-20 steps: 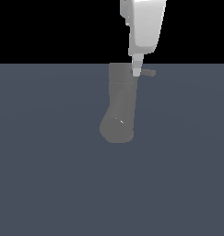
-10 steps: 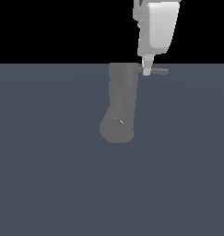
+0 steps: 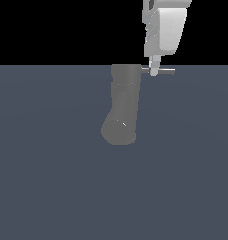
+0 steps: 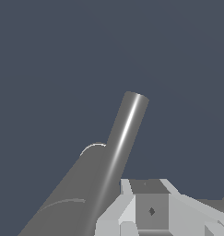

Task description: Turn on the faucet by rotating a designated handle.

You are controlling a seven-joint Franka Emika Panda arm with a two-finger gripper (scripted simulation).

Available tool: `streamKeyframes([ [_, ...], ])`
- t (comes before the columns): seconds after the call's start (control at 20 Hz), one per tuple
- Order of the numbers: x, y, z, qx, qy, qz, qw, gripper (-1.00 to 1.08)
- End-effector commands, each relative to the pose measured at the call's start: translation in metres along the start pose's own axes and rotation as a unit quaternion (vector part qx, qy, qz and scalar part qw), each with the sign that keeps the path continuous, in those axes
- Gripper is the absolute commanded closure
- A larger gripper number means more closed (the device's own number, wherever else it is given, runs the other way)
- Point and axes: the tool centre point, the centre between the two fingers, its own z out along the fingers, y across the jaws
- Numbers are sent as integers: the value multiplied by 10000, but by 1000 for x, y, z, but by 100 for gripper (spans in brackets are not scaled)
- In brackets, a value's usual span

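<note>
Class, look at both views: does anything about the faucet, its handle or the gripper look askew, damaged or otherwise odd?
Nothing stands out. The faucet looks intact, its handle sticks out straight toward the exterior view's right, and the gripper sits at the handle. No damage shows.

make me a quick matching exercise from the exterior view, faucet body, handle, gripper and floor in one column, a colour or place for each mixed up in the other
Things:
1. faucet
2. handle
3. gripper
4. floor

Descriptions:
A. white, coming down from the top edge
B. thick dark-grey cylinder with a rounded end
C. flat blue-grey surface
D. thin grey rod sticking out to the exterior view's right

Pairs: 1-B, 2-D, 3-A, 4-C
</note>
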Motion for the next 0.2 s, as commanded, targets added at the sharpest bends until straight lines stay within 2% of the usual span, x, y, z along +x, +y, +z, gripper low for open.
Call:
streamKeyframes([
  [0.0, 39, -4, 0, 33, 29, 294, 9996, 108],
  [0.15, 45, -8, -1, 33, 28, 309, 9995, 108],
])
